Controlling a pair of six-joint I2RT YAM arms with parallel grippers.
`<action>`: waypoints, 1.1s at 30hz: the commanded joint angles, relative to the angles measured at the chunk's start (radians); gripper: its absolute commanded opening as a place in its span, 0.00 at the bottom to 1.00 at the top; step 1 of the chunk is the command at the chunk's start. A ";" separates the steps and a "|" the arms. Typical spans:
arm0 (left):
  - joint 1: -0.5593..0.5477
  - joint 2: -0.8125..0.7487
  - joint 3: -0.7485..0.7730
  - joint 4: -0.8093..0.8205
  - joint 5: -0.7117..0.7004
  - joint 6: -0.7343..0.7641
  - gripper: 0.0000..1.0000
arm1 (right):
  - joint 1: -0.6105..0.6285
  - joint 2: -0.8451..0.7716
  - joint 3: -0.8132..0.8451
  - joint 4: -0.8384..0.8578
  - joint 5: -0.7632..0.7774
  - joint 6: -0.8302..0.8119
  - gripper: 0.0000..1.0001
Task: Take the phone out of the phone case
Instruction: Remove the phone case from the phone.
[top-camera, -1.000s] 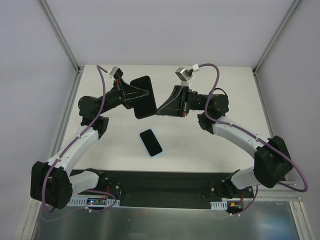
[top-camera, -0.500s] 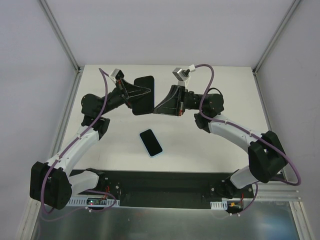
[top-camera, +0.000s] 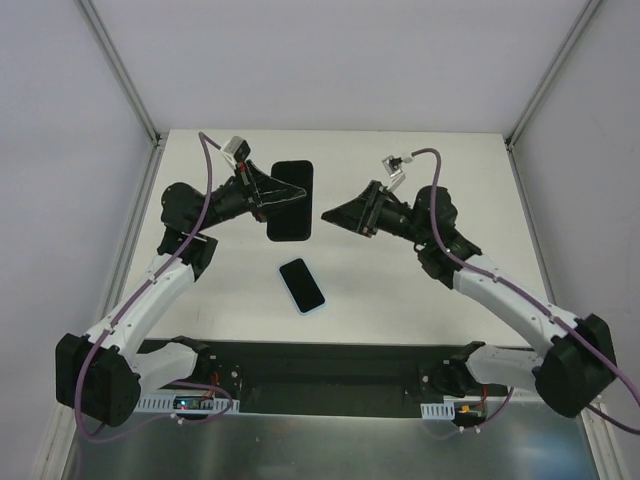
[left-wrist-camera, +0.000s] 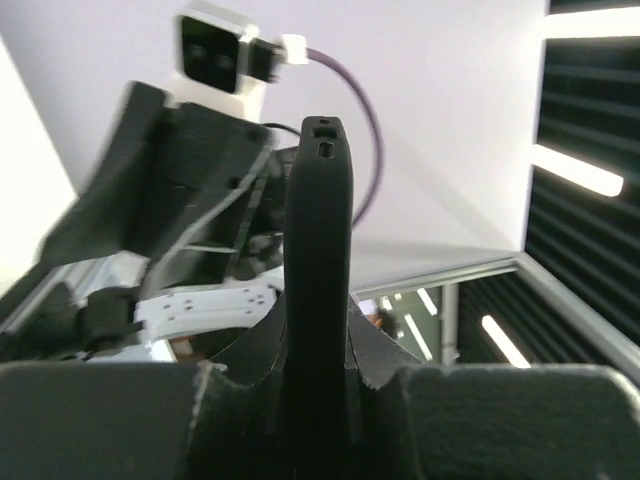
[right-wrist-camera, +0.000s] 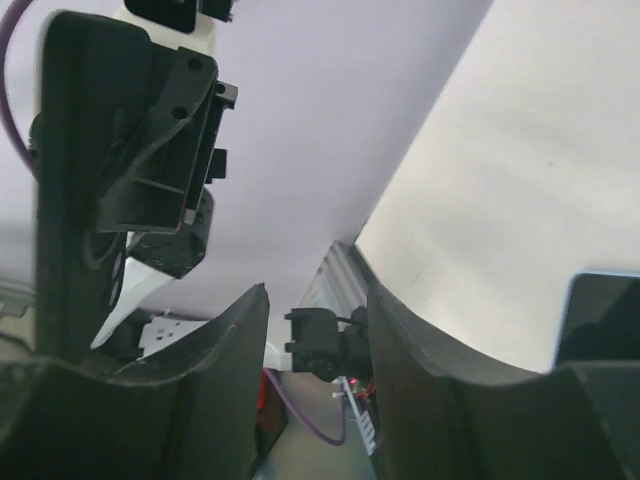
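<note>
1. One black phone case sits clamped in the left gripper, raised above the table.
2. Right gripper is parted and empty, near the case.
3. Phone lies flat on the table.

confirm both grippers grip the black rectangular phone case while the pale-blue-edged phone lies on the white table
Not both: only the left gripper grips the black rectangular phone case; the right gripper is open and apart in the top external view.
</note>
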 joint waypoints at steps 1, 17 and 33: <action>0.014 0.000 0.097 -0.114 0.123 0.226 0.00 | 0.004 -0.174 0.081 -0.418 0.206 -0.233 0.52; 0.013 0.021 0.083 -0.392 0.308 0.515 0.00 | -0.060 0.003 0.223 -0.238 -0.137 -0.058 0.69; 0.013 0.014 0.090 -0.387 0.322 0.510 0.00 | -0.085 0.146 0.118 0.347 -0.271 0.341 0.29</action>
